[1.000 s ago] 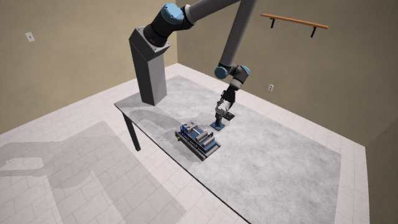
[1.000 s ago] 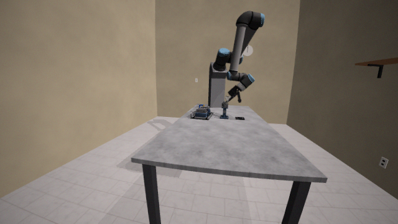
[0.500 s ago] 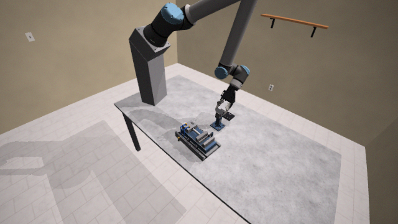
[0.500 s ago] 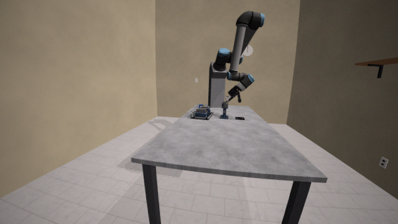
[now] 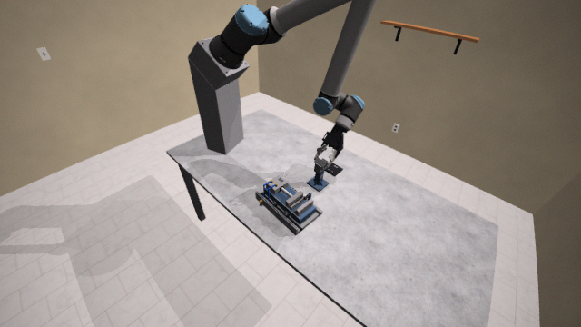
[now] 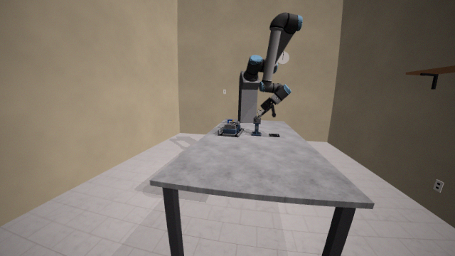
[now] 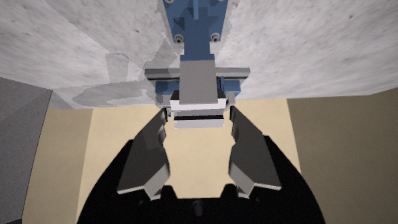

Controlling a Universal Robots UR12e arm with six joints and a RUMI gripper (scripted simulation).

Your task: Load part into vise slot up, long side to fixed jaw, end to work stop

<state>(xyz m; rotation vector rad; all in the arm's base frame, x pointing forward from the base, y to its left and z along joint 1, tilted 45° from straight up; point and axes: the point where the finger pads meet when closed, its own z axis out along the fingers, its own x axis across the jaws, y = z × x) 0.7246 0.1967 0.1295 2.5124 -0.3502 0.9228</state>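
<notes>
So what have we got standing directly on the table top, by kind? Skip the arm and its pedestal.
Vise: 1
Blue-based V-block stand: 1
Black infeed plate: 1
Total: 3

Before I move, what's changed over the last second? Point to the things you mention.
Nothing visibly: no hold taken or released. The gripper [image 5: 325,160] [image 6: 259,115] [image 7: 198,107] remains open at the V-block [image 5: 321,163] [image 6: 257,120] [image 7: 198,82]; the vise [image 5: 303,209] [image 6: 230,131] [image 7: 237,73] and infeed plate [image 5: 335,170] [image 6: 274,135] stayed put.
</notes>
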